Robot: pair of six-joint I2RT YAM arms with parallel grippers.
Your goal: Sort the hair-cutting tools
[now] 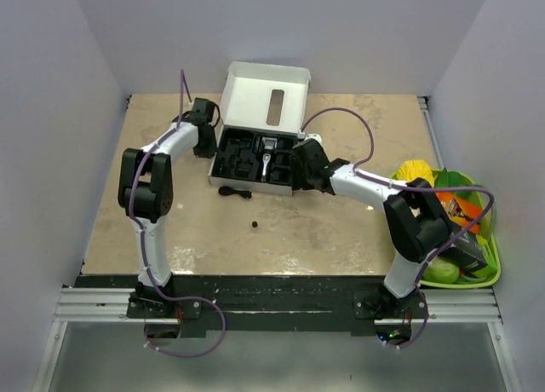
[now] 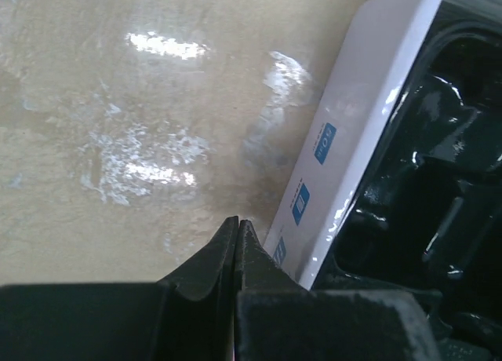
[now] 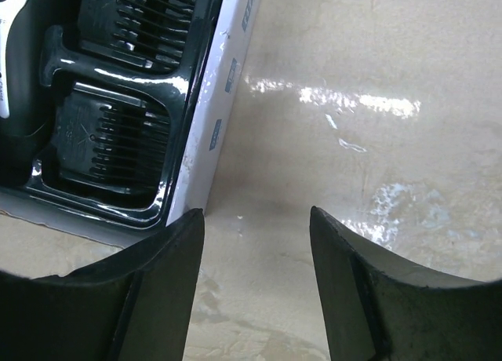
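An open white box (image 1: 281,187) holds a black moulded tray (image 1: 234,158), and the black-and-silver clipper (image 1: 268,158) lies in the tray's middle slot. Black comb guards (image 3: 118,141) fill the tray's right-hand slots. A thin black cord-like piece (image 1: 234,192) and a tiny round bit (image 1: 254,224) lie loose on the table in front of the box. My left gripper (image 2: 237,222) is shut and empty, right beside the box's left wall (image 2: 353,133). My right gripper (image 3: 255,216) stands open over bare table beside the box's right wall (image 3: 216,102), with nothing between its fingers.
The box lid (image 1: 266,94) stands up at the back. A green basket (image 1: 490,277) with colourful toy vegetables and a dark box sits at the table's right edge. Walls close in the table on the left, back and right.
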